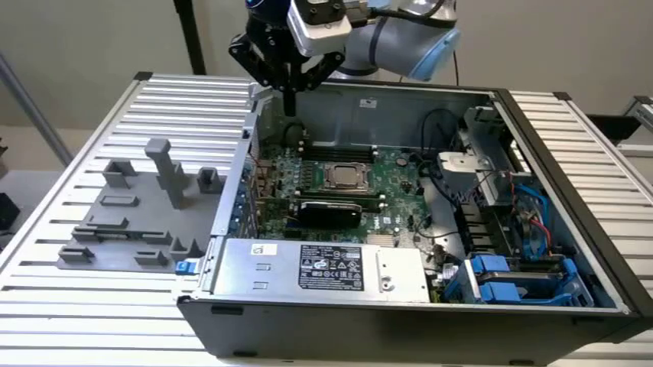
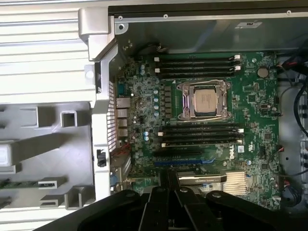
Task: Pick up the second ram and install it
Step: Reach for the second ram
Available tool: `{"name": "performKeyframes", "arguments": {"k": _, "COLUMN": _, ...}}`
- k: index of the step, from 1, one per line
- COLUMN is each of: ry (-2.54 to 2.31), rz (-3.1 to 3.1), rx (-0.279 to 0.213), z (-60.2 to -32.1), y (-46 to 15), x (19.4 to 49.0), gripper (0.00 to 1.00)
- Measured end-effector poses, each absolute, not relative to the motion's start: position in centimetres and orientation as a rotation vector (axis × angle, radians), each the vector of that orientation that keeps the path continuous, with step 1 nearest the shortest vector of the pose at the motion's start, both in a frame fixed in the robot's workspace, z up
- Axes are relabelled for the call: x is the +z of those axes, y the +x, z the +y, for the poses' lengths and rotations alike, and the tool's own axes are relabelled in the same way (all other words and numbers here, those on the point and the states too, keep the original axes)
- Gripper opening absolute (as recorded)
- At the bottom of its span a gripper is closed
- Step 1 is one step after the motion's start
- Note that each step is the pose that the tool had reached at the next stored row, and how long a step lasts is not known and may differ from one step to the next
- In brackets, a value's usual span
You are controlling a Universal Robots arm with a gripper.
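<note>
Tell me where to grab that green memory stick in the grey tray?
The memory stick seems to sit on edge in a slot of the grey tray, so probably pinch its flat faces mid-length, coming straight down from above; little else is exposed.

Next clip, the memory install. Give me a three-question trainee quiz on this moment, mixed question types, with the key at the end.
1. True or false: a silver processor is seated on the green board.
2. In the wrist view, what lies in the grey tray beside the case? A) a green memory stick B) a screwdriver C) a fan
3. Fill in: the blue drive holders sit at the exterior view's ____ end of the case.
Key: 1 true; 2 A; 3 right.
</note>
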State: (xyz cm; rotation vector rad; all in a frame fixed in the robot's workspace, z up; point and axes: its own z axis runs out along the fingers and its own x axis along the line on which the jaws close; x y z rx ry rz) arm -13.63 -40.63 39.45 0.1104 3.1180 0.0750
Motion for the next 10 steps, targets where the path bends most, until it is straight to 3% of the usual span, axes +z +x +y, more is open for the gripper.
{"name": "performKeyframes", "arguments": {"k": 10, "ry": 0.110, "rz": 3.116, "rx": 0.075, "z": -42.2, "y": -18.1, "x": 39.5, "gripper": 0.00}}
